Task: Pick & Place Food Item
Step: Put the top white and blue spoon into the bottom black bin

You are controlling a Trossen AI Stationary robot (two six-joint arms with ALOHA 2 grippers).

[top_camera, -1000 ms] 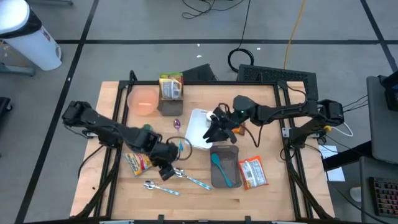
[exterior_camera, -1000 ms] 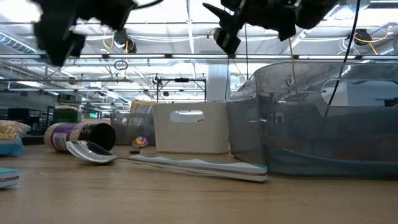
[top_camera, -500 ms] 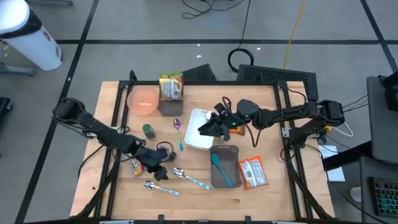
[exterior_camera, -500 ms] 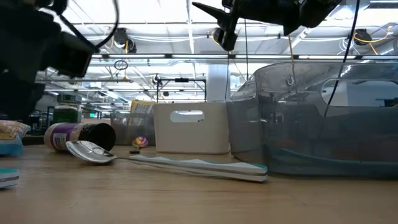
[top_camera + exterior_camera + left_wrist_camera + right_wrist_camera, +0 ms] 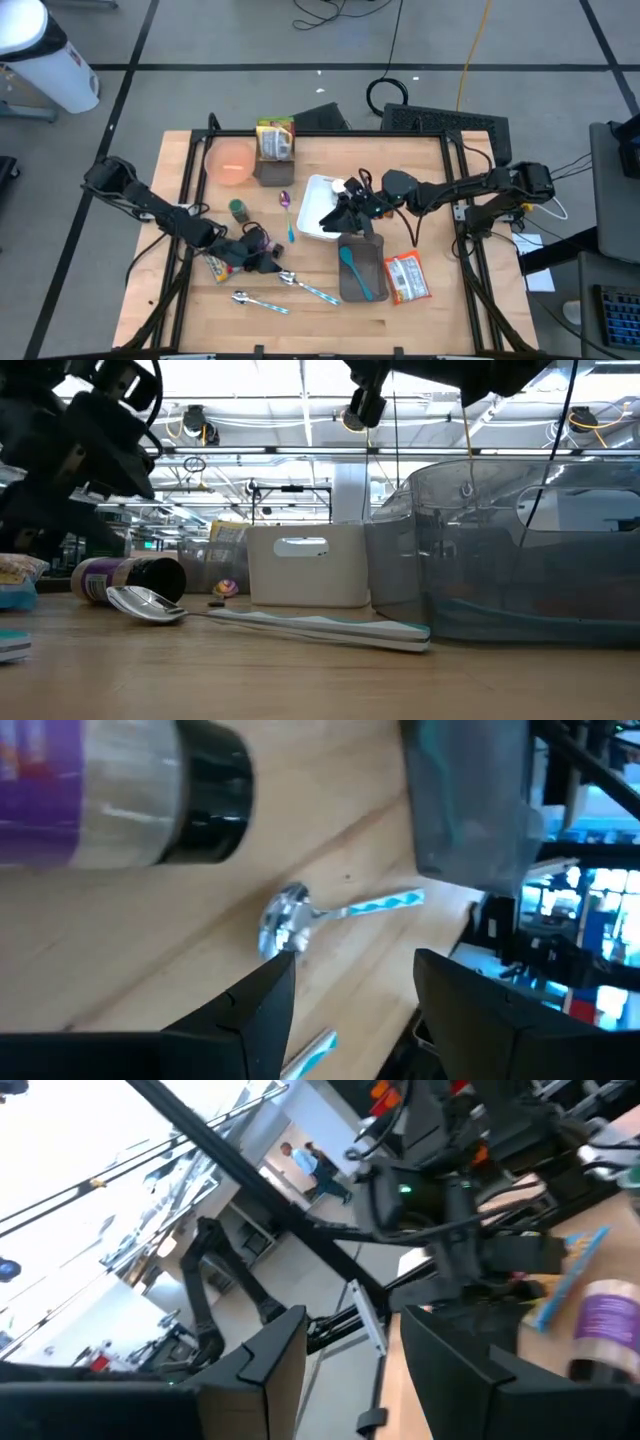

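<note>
While the left gripper [image 5: 262,262], fingers spread and empty, hangs near the worktop's front edge, it could knock the spoon [image 5: 300,285] or snack packet [image 5: 221,262] aside

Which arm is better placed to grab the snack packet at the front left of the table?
Left, probably. The left gripper sits open right beside the snack packet. The right gripper, also open and empty, is over the white container, across the table.
</note>
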